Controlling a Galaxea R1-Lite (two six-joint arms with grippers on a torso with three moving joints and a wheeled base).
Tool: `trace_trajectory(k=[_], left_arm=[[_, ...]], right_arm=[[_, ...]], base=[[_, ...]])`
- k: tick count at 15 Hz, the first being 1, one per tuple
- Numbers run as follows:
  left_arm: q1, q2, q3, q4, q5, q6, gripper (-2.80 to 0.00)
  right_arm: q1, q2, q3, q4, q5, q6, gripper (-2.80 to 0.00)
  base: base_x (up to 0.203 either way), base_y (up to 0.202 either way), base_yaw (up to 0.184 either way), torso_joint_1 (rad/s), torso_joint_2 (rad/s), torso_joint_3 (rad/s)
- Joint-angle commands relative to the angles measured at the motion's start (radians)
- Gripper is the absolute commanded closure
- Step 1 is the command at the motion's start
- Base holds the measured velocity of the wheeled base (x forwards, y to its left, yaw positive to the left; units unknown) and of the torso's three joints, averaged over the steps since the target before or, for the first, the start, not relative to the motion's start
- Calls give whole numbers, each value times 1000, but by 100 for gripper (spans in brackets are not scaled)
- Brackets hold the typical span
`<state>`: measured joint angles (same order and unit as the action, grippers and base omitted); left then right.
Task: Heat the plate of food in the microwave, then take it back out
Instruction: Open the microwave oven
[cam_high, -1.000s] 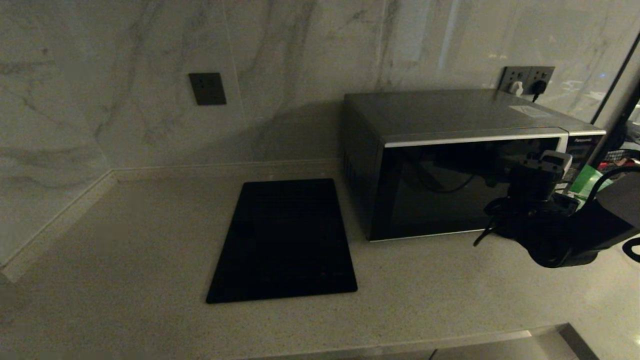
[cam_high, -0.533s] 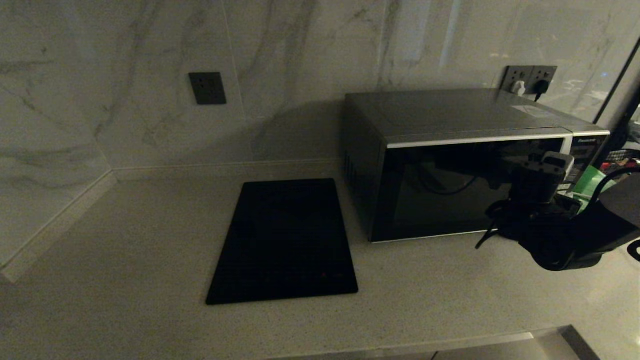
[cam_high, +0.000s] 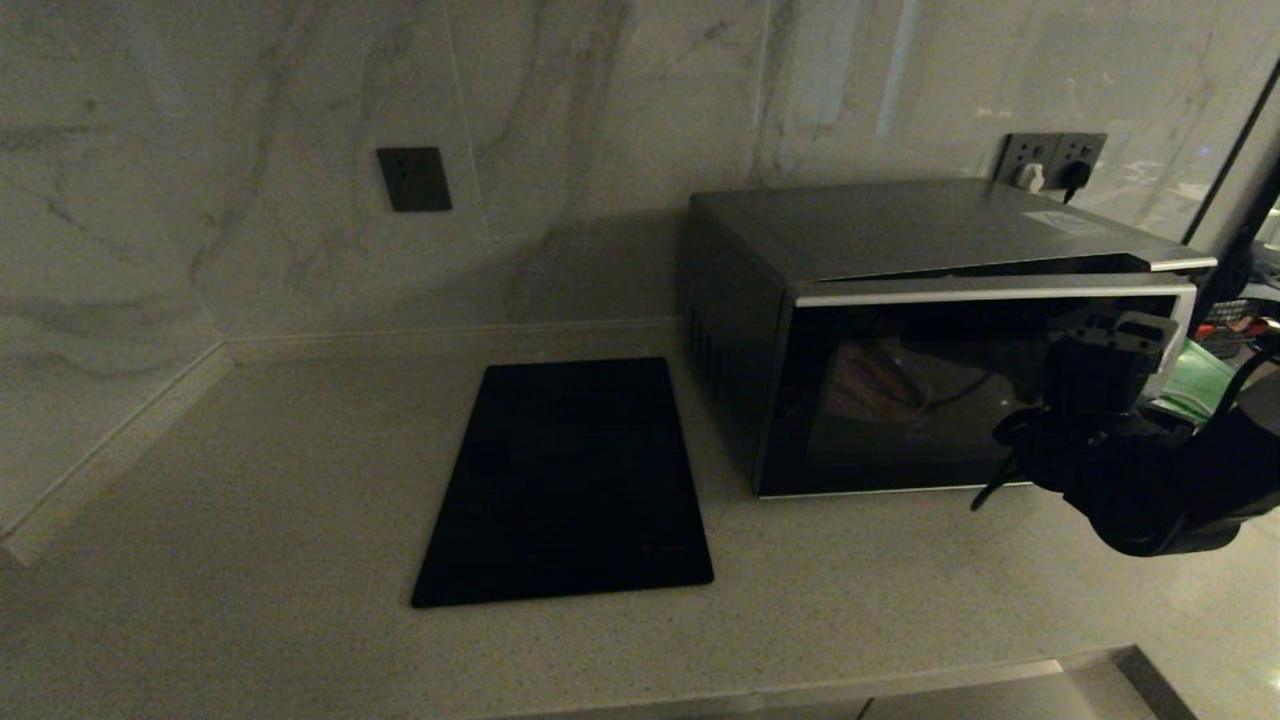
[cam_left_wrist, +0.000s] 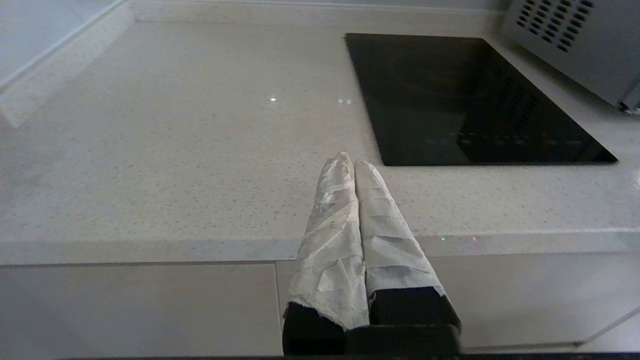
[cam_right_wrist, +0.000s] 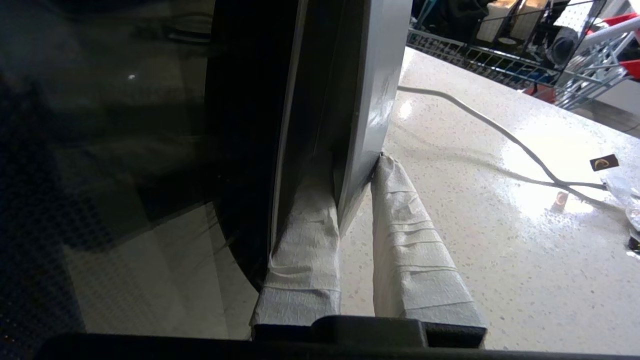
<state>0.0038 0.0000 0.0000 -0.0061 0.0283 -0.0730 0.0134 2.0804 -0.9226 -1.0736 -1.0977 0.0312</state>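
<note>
Gripping the free edge of the door, the right tool (cam_right_wrist: 356, 200) had one tape-wrapped finger on the dark glass front and the other behind the silver rim, both closed against that edge. From the head view, the right tool (cam_high: 1105, 345) sat at the right end of the large boxy black-and-silver microwave (cam_high: 850, 300), whose dark glass door (cam_high: 960, 390) stood slightly ajar, its right end swung a little off the body so that a narrow gap showed under the top panel. A warm, blurred shape showed through the glass, to the left of the tool, but I could not tell whether it was the plate of food or a reflection. Just right of the tool, a green object (cam_high: 1190, 385) showed partly behind the arm. On that same side, a pale cable (cam_right_wrist: 480, 125) ran across the speckled light stone worktop (cam_right_wrist: 475, 240), with a wire rack (cam_right_wrist: 525, 55) well beyond it.

The left tool (cam_left_wrist: 353, 165) hung at the front edge of the worktop (cam_left_wrist: 175, 150), its two wrapped fingers pressed together and holding nothing. Ahead of it and off to the microwave's side lay a flat black rectangular slab (cam_left_wrist: 465, 100), flush on the surface, with the grey vented side of the microwave (cam_left_wrist: 565, 45) just past it.
</note>
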Motion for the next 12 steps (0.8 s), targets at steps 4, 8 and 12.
trace_trajectory(k=[4, 8, 12], left_arm=[[1, 2, 0, 0, 1, -1, 0], [1, 2, 0, 0, 1, -1, 0], [1, 2, 0, 0, 1, -1, 0]], right_arm=[[49, -61, 30, -6, 10, -9, 0], [158, -106, 67, -9, 5, -16, 0], [308, -178, 106, -9, -2, -17, 0]], base=[[0, 0, 0, 0, 0, 0], [0, 0, 0, 0, 0, 0], [0, 0, 0, 0, 0, 0]])
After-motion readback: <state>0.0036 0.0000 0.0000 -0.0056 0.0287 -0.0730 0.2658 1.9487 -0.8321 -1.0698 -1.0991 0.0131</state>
